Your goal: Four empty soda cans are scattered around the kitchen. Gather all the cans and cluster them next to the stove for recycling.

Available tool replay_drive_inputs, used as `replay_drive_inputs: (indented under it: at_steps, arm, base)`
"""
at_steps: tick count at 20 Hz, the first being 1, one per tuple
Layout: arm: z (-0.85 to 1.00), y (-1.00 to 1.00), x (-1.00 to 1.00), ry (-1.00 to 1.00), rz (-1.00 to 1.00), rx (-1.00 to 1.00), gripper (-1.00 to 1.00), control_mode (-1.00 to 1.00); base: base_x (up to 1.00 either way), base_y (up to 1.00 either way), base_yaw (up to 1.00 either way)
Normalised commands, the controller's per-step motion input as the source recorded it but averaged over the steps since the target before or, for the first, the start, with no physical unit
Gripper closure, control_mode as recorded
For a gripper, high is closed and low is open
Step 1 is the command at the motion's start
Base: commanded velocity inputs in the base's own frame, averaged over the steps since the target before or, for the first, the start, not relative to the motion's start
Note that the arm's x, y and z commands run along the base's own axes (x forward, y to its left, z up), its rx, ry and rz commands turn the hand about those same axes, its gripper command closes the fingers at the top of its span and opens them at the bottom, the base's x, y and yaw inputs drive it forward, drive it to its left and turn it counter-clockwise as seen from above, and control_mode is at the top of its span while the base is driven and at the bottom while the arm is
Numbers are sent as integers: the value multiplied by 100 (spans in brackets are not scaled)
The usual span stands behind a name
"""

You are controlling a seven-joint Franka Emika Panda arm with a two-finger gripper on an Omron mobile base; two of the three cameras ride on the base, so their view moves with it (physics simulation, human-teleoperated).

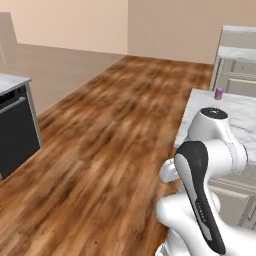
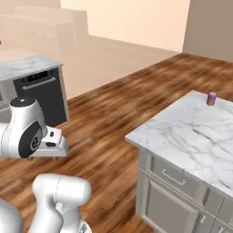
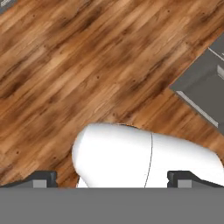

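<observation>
A purple soda can [image 1: 218, 93] [image 2: 211, 98] stands upright near the far edge of the marble island counter [image 1: 240, 120] [image 2: 191, 132]. The stove is out of view. My arm is folded close to the base. My gripper [image 3: 117, 179] points down at the wooden floor and is open, its dark fingertips [image 3: 43, 178] wide apart with nothing held between them. The can is well ahead of the hand and to its right.
A black-fronted appliance [image 1: 15, 130] [image 2: 43, 93] sits under a grey counter on the left. Grey island drawers [image 2: 173, 182] [image 3: 201, 92] lie to my right. Broad wooden floor [image 1: 110, 130] runs between them. Pale cabinets [image 1: 235, 70] stand behind the island.
</observation>
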Motion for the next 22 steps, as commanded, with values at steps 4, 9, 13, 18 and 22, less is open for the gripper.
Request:
replay_drive_inputs:
  at_steps: [4, 9, 13, 18, 22]
  arm:
    - [0, 0, 0, 0, 0, 0, -100, 100]
    - [0, 0, 0, 0, 0, 0, -100, 100]
    - [0, 0, 0, 0, 0, 0, -100, 100]
    - [0, 0, 0, 0, 0, 0, -100, 100]
    - [0, 0, 0, 0, 0, 0, -100, 100]
  base:
    - [85, 100, -11]
    - [100, 100, -43]
    - [100, 100, -47]
    - [100, 100, -53]
    - [100, 100, -56]
